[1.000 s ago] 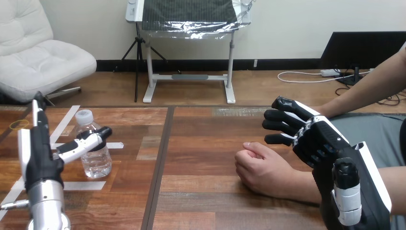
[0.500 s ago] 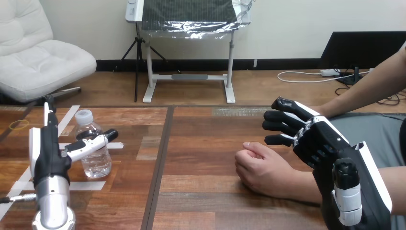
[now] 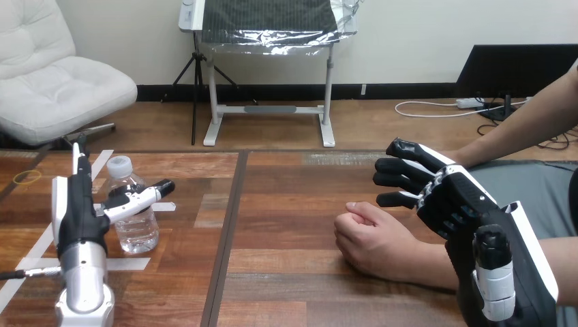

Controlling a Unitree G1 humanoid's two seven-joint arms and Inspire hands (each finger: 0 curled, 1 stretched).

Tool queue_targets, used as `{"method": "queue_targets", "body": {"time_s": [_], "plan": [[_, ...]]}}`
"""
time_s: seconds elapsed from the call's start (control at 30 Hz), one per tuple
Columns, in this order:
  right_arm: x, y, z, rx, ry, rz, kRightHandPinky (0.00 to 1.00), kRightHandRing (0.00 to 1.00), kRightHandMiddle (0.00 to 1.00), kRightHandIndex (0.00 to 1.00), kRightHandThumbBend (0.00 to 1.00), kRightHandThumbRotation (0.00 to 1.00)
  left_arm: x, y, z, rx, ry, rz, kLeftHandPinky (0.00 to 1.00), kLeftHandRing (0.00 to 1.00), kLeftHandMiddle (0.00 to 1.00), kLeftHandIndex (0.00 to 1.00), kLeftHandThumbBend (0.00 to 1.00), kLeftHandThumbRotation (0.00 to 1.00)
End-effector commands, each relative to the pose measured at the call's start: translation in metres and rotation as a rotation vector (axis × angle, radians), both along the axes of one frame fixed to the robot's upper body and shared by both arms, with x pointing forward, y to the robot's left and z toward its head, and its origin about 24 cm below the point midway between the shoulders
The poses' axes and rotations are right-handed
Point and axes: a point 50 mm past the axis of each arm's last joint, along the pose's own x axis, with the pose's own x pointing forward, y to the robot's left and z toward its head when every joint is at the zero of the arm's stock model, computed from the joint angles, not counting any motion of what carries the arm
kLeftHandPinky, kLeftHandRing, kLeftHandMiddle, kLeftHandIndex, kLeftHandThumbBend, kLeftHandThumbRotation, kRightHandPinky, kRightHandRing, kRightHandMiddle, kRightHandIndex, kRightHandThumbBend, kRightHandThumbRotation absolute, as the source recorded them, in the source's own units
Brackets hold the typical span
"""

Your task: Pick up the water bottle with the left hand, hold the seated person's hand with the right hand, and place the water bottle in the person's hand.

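1. The right hand (image 3: 477, 218) hangs over the table's (image 3: 286, 204) near right corner, back upward. Its fingers (image 3: 402, 170) are spread and only loosely bent, holding nothing, and its thumb (image 3: 494, 272) points up.
2. The right hand sits above the person's forearm (image 3: 429, 262), which runs in from the right edge. Whether the two touch cannot be told.
3. The left hand (image 3: 78, 211) stands edge-on near the left edge, at the end of a silver forearm that rises from the near edge. Its fingers (image 3: 80, 160) are straight and point toward the far edge, gripping nothing.
4. The left hand's thumb (image 3: 140, 197) reaches out sideways across the near face of the bottle (image 3: 140, 231). Whether it presses on the bottle cannot be told.
5. The person's hand (image 3: 375, 242) rests on the table right of the middle seam, curled in a loose fist, empty and knuckles toward the left. It is well apart from the bottle.
6. The bottle is clear with a white cap (image 3: 119, 163). It stands upright on the table's left half, just right of the left hand, on white tape strips (image 3: 123, 263).
7. A thin yellow ring (image 3: 27, 177) lies flat near the far left corner.
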Motion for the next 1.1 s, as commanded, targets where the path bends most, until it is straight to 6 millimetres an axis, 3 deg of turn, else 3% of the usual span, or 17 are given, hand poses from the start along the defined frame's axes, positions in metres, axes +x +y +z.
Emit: {"method": "queue_targets", "body": {"time_s": [0.0,1.07], "plan": [[0.006,0.0,0.018,0.005,-0.103,0.008,0.69,0.77,0.78,0.81,0.89,0.97,0.025,-0.004,0.026,0.027,-0.078,-0.031,0.94,1.0,1.0,1.0,1.0,0.0],[0.005,-0.001,0.019,0.004,-0.103,0.006,0.68,0.77,0.78,0.8,0.9,0.96,0.047,-0.008,0.023,-0.127,0.022,0.04,0.95,1.0,1.0,1.0,1.0,0.04]]}}
